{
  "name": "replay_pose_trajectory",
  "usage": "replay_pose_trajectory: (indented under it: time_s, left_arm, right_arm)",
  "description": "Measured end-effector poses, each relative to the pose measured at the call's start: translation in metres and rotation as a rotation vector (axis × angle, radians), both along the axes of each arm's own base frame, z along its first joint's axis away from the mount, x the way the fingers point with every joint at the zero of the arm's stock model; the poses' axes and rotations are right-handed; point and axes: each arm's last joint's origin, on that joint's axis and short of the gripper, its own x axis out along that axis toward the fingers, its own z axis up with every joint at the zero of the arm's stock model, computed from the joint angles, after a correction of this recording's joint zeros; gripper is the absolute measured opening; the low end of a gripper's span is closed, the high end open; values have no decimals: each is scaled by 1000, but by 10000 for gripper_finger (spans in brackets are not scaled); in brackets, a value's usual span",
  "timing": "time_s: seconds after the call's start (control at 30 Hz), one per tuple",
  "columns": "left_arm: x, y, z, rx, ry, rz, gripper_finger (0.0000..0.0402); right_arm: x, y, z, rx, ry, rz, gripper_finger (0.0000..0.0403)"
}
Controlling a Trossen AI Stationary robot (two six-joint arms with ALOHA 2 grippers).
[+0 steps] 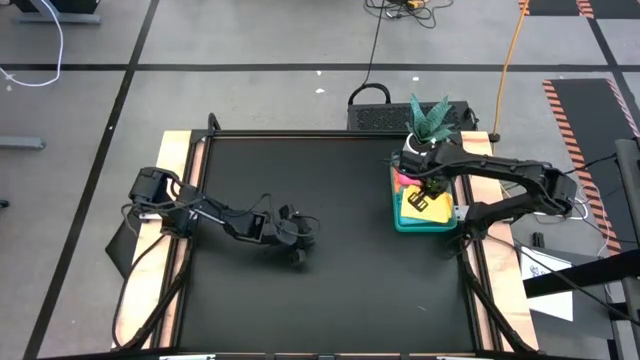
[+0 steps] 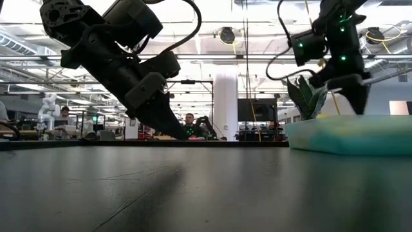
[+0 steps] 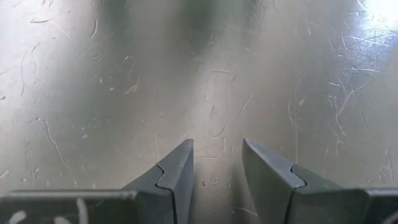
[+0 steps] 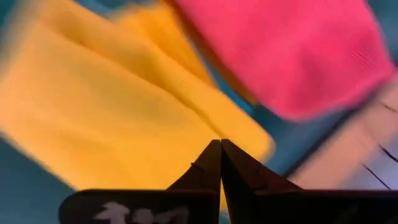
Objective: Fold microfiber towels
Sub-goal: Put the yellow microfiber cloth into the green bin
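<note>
Right gripper (image 4: 221, 144) hangs clenched, empty, over the yellow towel (image 4: 118, 118) on the right, likely lining up a pinch; left gripper (image 3: 217, 163) waits parted mid-table.

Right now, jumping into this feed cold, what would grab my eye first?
The bright pile of towels: a yellow towel and a pink towel stacked in the green tray at the black table's right edge, with the right hand shut just above the yellow one. Next, the left hand, open over bare mat near the table's middle, holding nothing.
</note>
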Motion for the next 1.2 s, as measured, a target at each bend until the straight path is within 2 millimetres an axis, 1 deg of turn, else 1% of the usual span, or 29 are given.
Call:
replay_pose_trajectory:
  time_s: [0.23,0.33,0.4,0.5,0.57,0.63,0.77,0.87,1.03,1.1,1.2]
  left_arm:
    - [0,0,0,-6,0,4,140]
    - [0,0,0,-6,0,3,140]
    - [0,0,0,-6,0,3,140]
    - [0,0,0,-6,0,3,140]
    - [0,0,0,-5,0,1,140]
    - [0,0,0,-6,0,1,140]
    - [0,0,0,-7,-1,2,140]
    - [0,0,0,-8,-1,2,140]
    - [0,0,0,-8,-2,3,140]
    - [0,0,0,-9,-3,3,140]
    - [0,0,0,-9,-3,4,140]
  right_arm:
    - [26,3,-10,-53,-269,69,0]
    - [33,3,-22,-58,-379,81,0]
    - [34,4,-32,-43,-419,82,0]
    - [28,6,-46,-41,-384,82,0]
    - [24,6,-46,-58,-342,80,0]
    - [19,7,-41,-70,-305,75,0]
    - [12,11,-22,-72,-276,48,0]
    - [3,15,-9,-75,-277,-9,0]
    - [-17,23,0,-58,-217,-125,0]
    - [-21,25,-2,-56,-204,-154,0]
    - [-22,25,-15,-50,-191,-158,0]
